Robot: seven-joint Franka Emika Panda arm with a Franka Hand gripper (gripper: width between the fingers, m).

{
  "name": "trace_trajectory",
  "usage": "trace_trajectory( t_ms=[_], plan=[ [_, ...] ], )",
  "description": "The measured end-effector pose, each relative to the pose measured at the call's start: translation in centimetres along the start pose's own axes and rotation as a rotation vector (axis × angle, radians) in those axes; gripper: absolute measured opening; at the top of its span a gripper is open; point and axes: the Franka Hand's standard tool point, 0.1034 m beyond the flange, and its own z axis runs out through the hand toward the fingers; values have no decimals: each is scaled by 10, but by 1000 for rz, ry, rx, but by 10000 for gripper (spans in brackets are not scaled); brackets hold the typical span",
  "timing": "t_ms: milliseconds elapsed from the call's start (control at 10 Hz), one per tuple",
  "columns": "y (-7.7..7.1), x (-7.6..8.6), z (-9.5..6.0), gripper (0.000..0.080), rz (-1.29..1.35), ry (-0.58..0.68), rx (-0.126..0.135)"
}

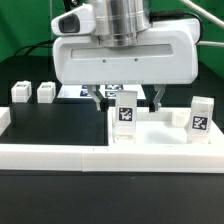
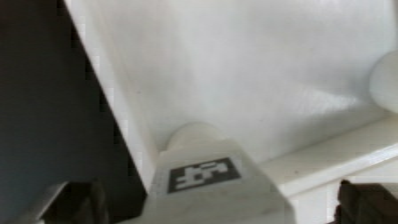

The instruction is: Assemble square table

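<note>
The square table's white slab (image 1: 160, 132) lies at the exterior view's right, behind the low wall. A white leg (image 1: 125, 110) with a tag stands upright on it, and a second tagged leg (image 1: 200, 118) stands farther right. Two more small legs (image 1: 20, 92) (image 1: 46, 92) sit on the black table at the left. My gripper (image 1: 126, 100) hangs open directly over the first leg, one dark finger (image 1: 97, 97) on each side, apart from it. In the wrist view the tagged leg (image 2: 205, 170) rises between the fingers (image 2: 71, 205) over the slab (image 2: 231, 70).
A long white low border wall (image 1: 90, 156) runs along the front. The marker board (image 1: 72, 91) lies behind the gripper at the table's back. A rounded white shape (image 2: 384, 85) shows at the wrist view's edge.
</note>
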Motion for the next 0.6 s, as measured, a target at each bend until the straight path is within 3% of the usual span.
trace_trajectory(
  t_ms=[200,300,600],
  plan=[
    [0,0,0,364,1,0,0],
    [1,0,0,290,2,0,-1],
    [1,0,0,290,10,0,0]
  ],
)
